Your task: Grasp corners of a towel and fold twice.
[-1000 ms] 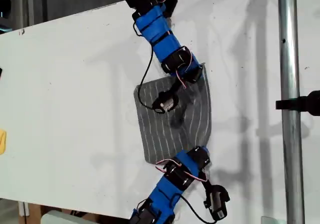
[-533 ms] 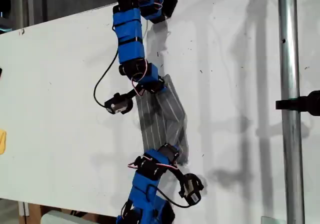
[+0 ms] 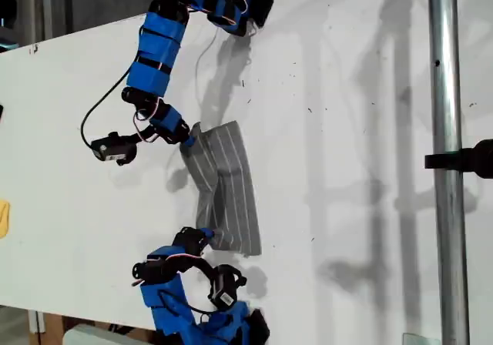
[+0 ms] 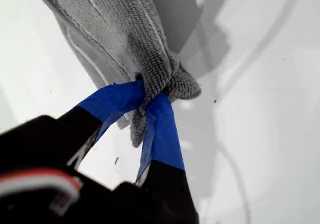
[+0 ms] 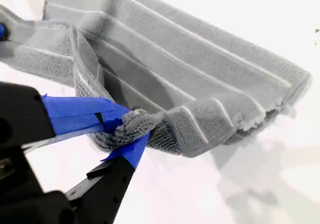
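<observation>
1. Two corners of the towel (image 3: 227,183) are pinched, one in each gripper, and the rest of the cloth sags onto the white table (image 3: 347,129) between them.
2. My first gripper (image 4: 152,100) has its blue-taped jaws nearly closed on a bunched corner (image 4: 175,84). The tip of the cloth pokes out just past the jaws, and the striped body (image 4: 115,29) stretches away ahead of them.
3. My second gripper (image 5: 127,126) is likewise squeezed almost closed, with a small rolled corner (image 5: 132,124) caught between its tips. From there the towel (image 5: 190,74) spreads out ahead of the jaws, doubled over itself, its upper layer rippled.
4. In the exterior view an arm from the top (image 3: 158,48) and an arm from the bottom (image 3: 173,283) each meet the towel's edge on that view's left. The wrist views do not settle which arm is which.
5. Between those two holds the cloth lies as a narrow, folded strip, slightly lifted at both gripped ends.
</observation>
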Motion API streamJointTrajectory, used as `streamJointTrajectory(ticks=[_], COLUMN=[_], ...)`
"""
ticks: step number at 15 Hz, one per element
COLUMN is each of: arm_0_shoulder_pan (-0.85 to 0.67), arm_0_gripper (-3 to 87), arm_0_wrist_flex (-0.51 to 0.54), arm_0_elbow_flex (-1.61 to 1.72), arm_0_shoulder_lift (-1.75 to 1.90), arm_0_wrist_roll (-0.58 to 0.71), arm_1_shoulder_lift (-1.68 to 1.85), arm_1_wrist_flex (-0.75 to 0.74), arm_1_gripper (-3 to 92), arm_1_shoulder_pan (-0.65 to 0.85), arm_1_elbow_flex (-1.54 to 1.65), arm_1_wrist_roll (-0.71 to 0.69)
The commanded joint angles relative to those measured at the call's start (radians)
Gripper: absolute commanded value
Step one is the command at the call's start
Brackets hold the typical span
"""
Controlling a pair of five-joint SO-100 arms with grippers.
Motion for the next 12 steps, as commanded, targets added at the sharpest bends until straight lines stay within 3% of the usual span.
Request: streamJointTrajectory(ticks=[1,6,12], arm_0_shoulder_pan=[-0.018,0.058,0.137], arm_0_gripper=[-2.8,-2.7,-2.6], arm_0_wrist_flex=[0.017,-0.170,-0.218], arm_0_elbow_flex=[0.028,0.331,0.325], arm_0_shoulder_lift=[0.084,0.055,-0.037], arm_0_wrist_roll=[0.011,-0.130,-0.249], arm_1_shoulder_lift=[0.124,0.092,-0.110], arm_1_wrist_flex=[0.011,-0.023,-0.078], arm_1_gripper=[-0.3,-0.3,-0.3], arm_1_shoulder_pan=[-0.012,-0.097,-0.147], arm_1_elbow_flex=[-0.009,0.222,0.215], arm_1_wrist_roll=[-0.009,0.133,0.187])
